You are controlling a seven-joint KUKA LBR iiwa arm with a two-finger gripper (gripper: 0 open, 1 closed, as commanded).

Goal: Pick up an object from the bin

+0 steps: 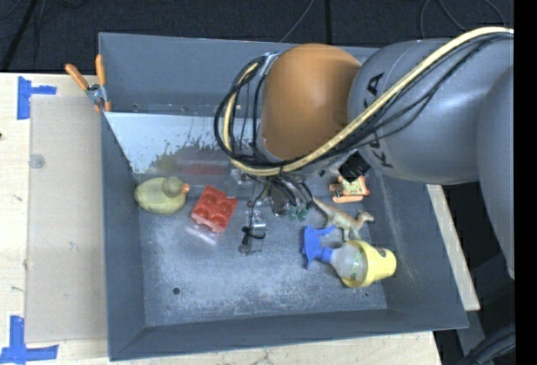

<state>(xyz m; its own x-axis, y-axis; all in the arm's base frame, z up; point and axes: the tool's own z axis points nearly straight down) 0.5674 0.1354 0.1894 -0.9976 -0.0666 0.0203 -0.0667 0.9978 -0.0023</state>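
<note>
One red block (212, 209) just beside the end effector (250, 237), its opening unclear

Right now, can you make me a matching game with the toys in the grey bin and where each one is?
Things:
1. yellow-green rubber duck
2. red plastic building block
3. yellow plastic bottle with a blue spray top
4. small tan toy animal

Places:
A. lying on its side, lower right
B. furthest left of all
C. between the duck and the gripper
D. just above the bottle

Pairs: 1-B, 2-C, 3-A, 4-D
</note>
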